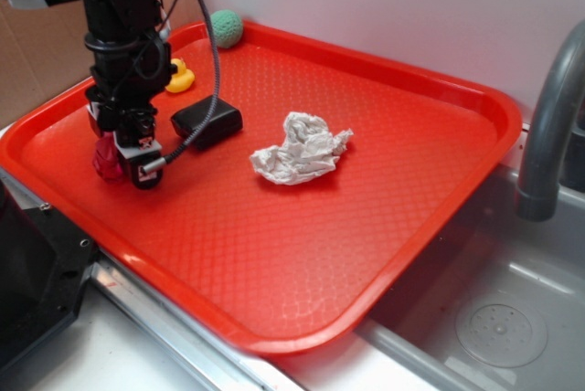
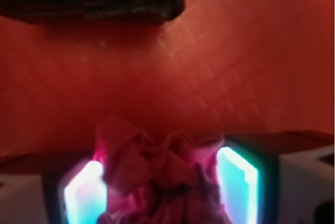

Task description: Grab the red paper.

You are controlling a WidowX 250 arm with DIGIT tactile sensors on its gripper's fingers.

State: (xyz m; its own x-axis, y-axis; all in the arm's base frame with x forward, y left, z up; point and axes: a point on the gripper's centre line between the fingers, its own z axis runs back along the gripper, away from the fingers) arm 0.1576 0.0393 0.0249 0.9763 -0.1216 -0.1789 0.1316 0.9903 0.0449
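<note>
The red paper [image 2: 157, 177] sits between my two fingers [image 2: 84, 195], near the tray's [image 1: 302, 254] left edge; in the wrist view each pad flanks the wad closely, so I judge my gripper [image 1: 123, 158] to be clamped on it, or all but, though whether it has left the tray floor I cannot tell. I stand straight down over it because a loose ball is best pinched from above. Just beside me lies one black block [image 1: 207, 122], near enough to avoid when I rise. Beyond it: one white paper wad [image 1: 302, 149], one yellow duck [image 1: 180, 77], one green ball [image 1: 226, 28].
</note>
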